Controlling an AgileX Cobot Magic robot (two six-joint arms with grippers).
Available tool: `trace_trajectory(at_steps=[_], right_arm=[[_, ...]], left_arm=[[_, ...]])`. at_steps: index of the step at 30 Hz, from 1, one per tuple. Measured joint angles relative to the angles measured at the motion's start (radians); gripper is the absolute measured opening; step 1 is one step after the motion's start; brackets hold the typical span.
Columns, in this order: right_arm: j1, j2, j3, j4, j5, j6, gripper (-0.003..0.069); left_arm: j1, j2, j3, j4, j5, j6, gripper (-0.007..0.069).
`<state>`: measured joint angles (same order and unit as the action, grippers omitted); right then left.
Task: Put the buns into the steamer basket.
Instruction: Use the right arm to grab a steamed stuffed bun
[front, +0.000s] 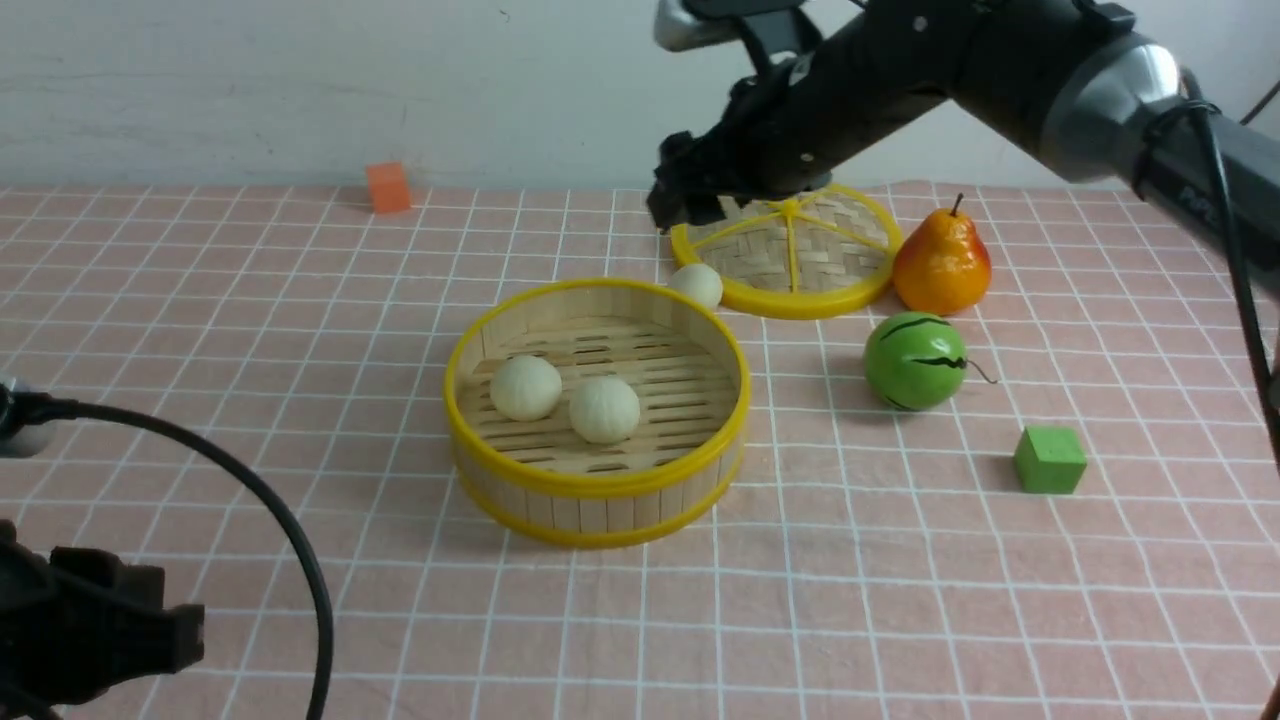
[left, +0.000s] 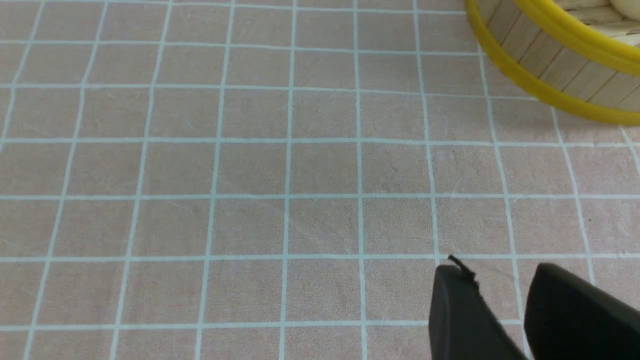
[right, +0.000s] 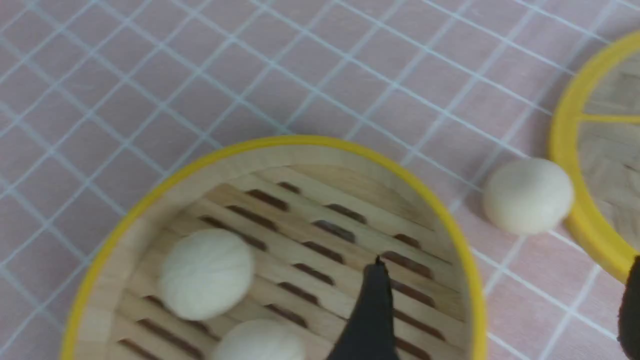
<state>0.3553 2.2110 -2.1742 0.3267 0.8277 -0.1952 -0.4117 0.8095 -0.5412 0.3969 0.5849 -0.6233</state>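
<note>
Right gripper (front: 685, 200): released, jaws spread wide, empty, raised above cloth at far rim of round bamboo-slat steamer basket with yellow rims (front: 597, 482).

Two cream-white round buns (front: 525, 387) (front: 604, 409) lie side by side on basket floor.

Third cream-white bun (front: 696, 285) outside, on pink checked cloth (front: 250, 330), between basket and flat woven yellow-spoked lid (front: 790, 255), below gripper, ahead of its fingertips.

Left gripper (left: 497, 270): raised well above table, well apart from basket, jaws slightly parted, grasping nothing.

Before and below the right gripper (front: 682, 208) sits the basket (front: 596, 484), holding a bun (front: 526, 387) and, right of it, a second bun (front: 604, 409). A third bun (front: 697, 285) lies on the cloth (front: 250, 350) almost under the gripper, between basket and lid (front: 800, 255). The lid lies right of the gripper, with the pear (front: 941, 262) and melon (front: 914, 361) farther right.
</note>
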Motion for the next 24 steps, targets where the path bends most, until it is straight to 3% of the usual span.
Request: trace_trajectory(at_steps=[5,11,18,23,24], right_arm=[[-0.105,0.129,0.000,0.129,-0.117,0.032,0.0566],[-0.118,0.237,-0.008,0.261,-0.297,-0.020,0.0566],[-0.100,0.358,-0.164,0.316,-0.313,-0.032,0.0559],[-0.070,0.446,-0.265,0.311,-0.297,-0.032,0.0500],[-0.063,0.466,-0.278,0.309,-0.297,-0.027,0.0447]], left_arm=[[0.000,0.000,0.035,0.002,-0.049,0.000,0.0199],[0.000,0.000,0.035,0.007,-0.055,0.000,0.0199],[0.000,0.000,0.035,0.008,-0.063,0.000,0.0199],[0.000,0.000,0.035,0.009,-0.079,0.000,0.0199],[0.000,0.000,0.035,0.010,-0.080,0.000,0.0199]])
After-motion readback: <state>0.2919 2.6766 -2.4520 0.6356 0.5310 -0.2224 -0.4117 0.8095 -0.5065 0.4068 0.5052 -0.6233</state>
